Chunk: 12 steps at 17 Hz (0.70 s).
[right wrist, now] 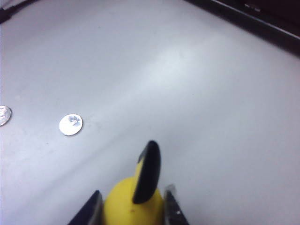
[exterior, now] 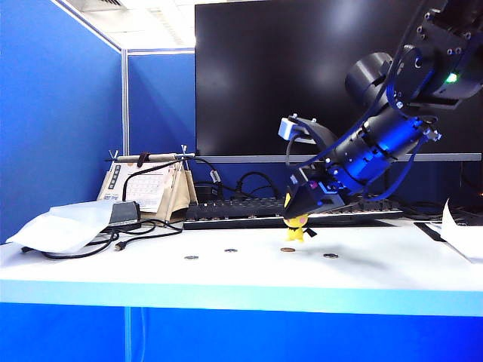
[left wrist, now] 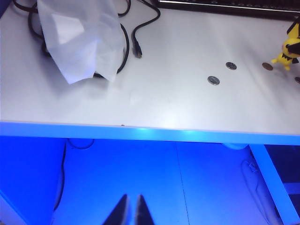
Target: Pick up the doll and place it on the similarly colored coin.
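The yellow doll (exterior: 296, 228) with black-tipped ears is held by its head in my right gripper (exterior: 302, 208), low over the white table. In the right wrist view both fingers (right wrist: 93, 209) press its yellow head (right wrist: 126, 206). It hangs just behind the golden-brown coin (exterior: 287, 250). I cannot tell whether its feet touch the table. The left wrist view shows the doll (left wrist: 290, 48) beside that coin (left wrist: 267, 66). My left gripper (left wrist: 131, 207) is shut and empty, out in front of the table's front edge.
Three grey coins (exterior: 192, 257) (exterior: 231, 250) (exterior: 330, 256) lie in a row with the golden one. A white bag (exterior: 64, 224) and black cables (exterior: 143, 235) are at the left. A keyboard (exterior: 249, 212) and a monitor (exterior: 302, 75) stand behind, and paper (exterior: 462, 235) lies at the right.
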Each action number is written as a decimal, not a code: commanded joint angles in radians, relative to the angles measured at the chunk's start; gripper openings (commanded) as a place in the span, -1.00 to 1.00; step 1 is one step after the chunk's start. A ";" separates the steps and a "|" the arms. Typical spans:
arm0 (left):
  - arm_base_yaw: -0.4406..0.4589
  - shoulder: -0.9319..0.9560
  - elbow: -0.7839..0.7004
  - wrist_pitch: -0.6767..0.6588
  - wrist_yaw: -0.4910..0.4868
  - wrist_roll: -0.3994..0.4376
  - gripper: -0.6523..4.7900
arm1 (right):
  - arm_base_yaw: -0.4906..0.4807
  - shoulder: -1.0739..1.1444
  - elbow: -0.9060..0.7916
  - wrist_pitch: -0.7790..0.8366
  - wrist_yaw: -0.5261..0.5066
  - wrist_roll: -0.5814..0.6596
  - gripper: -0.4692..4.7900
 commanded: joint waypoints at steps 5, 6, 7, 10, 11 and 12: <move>0.001 0.000 -0.001 0.005 0.001 0.002 -0.65 | 0.003 0.025 0.008 0.072 -0.003 -0.002 -0.43; 0.001 0.000 -0.001 0.005 0.001 0.002 -0.65 | 0.003 0.037 0.008 0.074 -0.006 -0.002 -0.43; 0.001 0.000 -0.001 0.005 0.001 0.002 -0.65 | 0.003 0.048 0.008 0.087 -0.006 -0.002 -0.43; 0.001 0.000 -0.001 0.005 0.001 0.002 -0.65 | 0.003 0.051 0.008 0.109 -0.005 -0.002 -0.43; 0.001 0.000 -0.001 0.005 0.001 0.001 -0.65 | 0.003 0.051 0.010 0.129 -0.005 0.000 -0.43; 0.001 0.000 -0.001 0.005 0.001 0.002 -0.65 | 0.003 0.054 0.018 0.128 -0.005 0.002 -0.43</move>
